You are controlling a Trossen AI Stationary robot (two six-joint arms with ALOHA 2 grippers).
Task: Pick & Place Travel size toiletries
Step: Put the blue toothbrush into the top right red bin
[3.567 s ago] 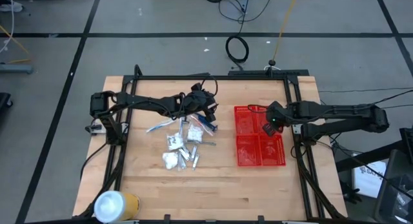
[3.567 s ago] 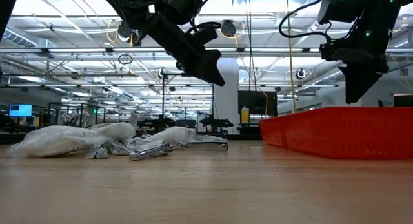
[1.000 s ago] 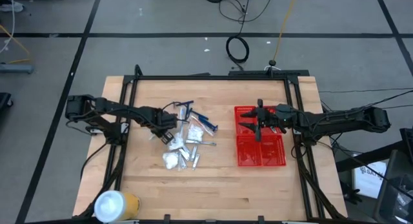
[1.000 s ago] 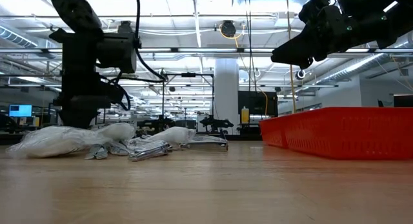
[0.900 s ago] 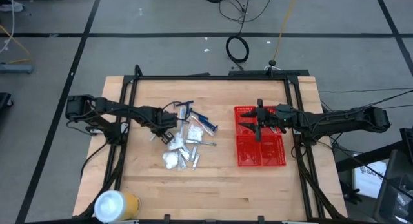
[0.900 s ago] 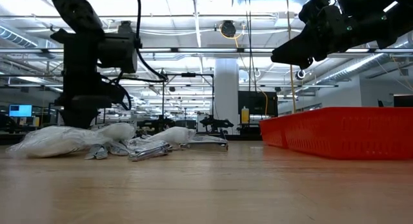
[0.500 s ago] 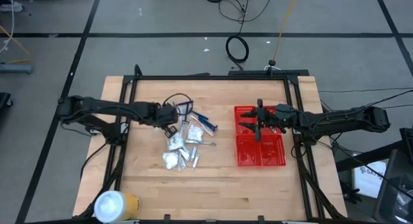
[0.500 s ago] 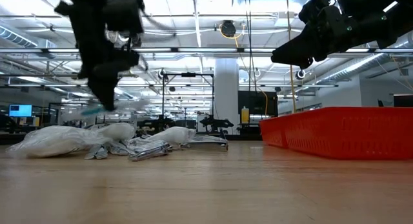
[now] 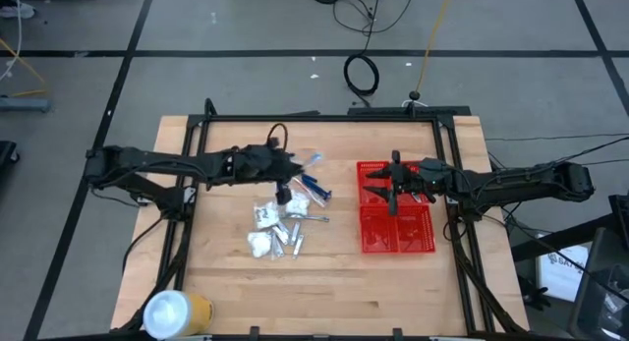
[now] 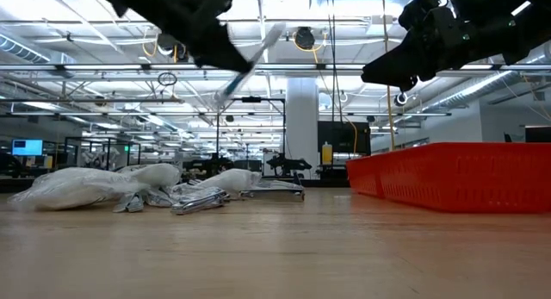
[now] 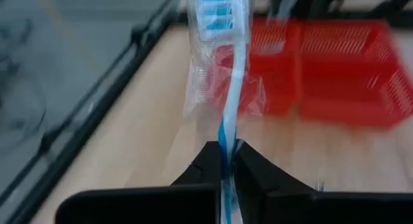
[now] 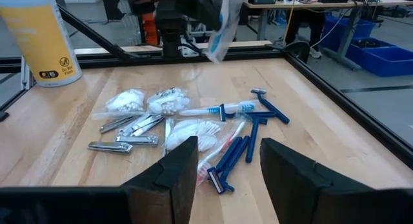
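Travel size toiletries: one wrapped toothbrush [image 11: 226, 69] is up off the table, pinched by the left gripper [image 11: 227, 161], fingers pressed tight on the lower handle. It hangs over the far side of the pile, left of the red basket [image 9: 396, 221]. In the low view it sticks out at a slant, clear of everything.

The rest of the pile [image 12: 193, 127] sits left of centre on the table [image 9: 324, 282]:
- blue razors [image 12: 235, 153]
- two more wrapped toothbrushes [image 12: 216, 110]
- white packets [image 12: 126, 100]
- small metal pieces [image 12: 129, 128] that look more like nail clippers than tubes

Handling, my read:
- Toothbrush: very light, stiff handle. The clear film sleeve is loose and slick, so the brush may slip or swing inside it. A grip on the handle through the film, as now, beats grabbing the film alone. The long lever past the fingers means it will likely wag on fast moves.
- Packets: soft and crinkly, so pinch mid-body.
- Razors: stiff. Take the handle, avoid the head.
- Metal pieces: flat, hard and low to the wood, probably the hardest to get under.

Right gripper [image 12: 226, 162] hovers over the basket's far compartments, fingers spread, holding nothing.

Writing: the white-and-yellow canister [image 12: 42, 33] shows a round pictogram and small print, not readable. No brand legible on the wrappers.
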